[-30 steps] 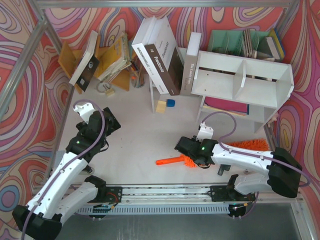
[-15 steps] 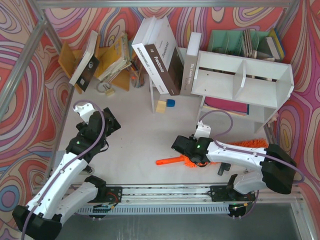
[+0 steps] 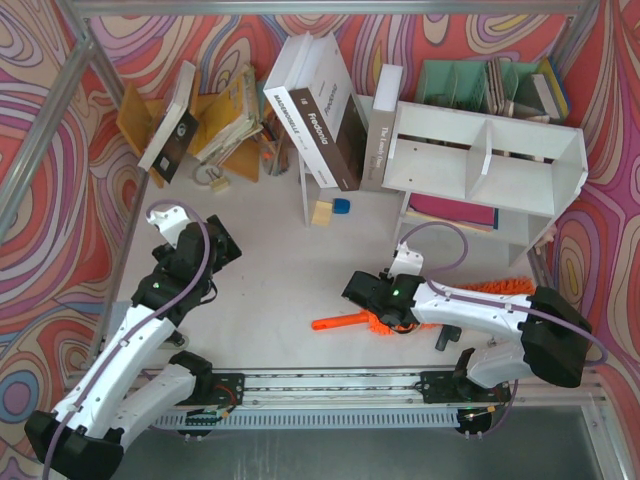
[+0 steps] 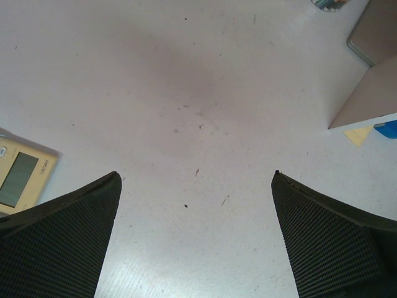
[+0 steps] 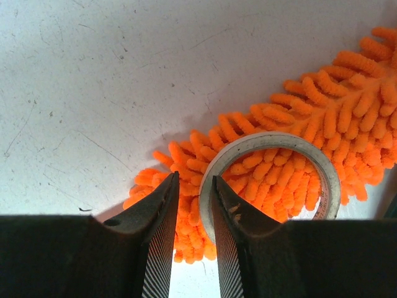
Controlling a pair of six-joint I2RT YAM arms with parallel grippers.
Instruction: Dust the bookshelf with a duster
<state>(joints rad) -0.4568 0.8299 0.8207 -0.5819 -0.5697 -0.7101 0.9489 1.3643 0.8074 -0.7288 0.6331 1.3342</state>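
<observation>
Right gripper edged left since a second ago, jaws narrower.
Its fingers straddle the wall of a pale tape ring on the head of the long bright-orange shaggy microfibre duster, lying just before the large white board bookshelf; left gripper, well left of the bookshelf, gapes wide.

Bright, even light fell from above. In the top view the white table was evenly lit without glare, and the bookshelf threw only a soft shadow beneath itself. The left wrist view showed a faint grey patch of shade on the table's upper middle. In the right wrist view the duster was sharp, with a soft shadow along its left edge. The right gripper sat dark along the bottom.
</observation>
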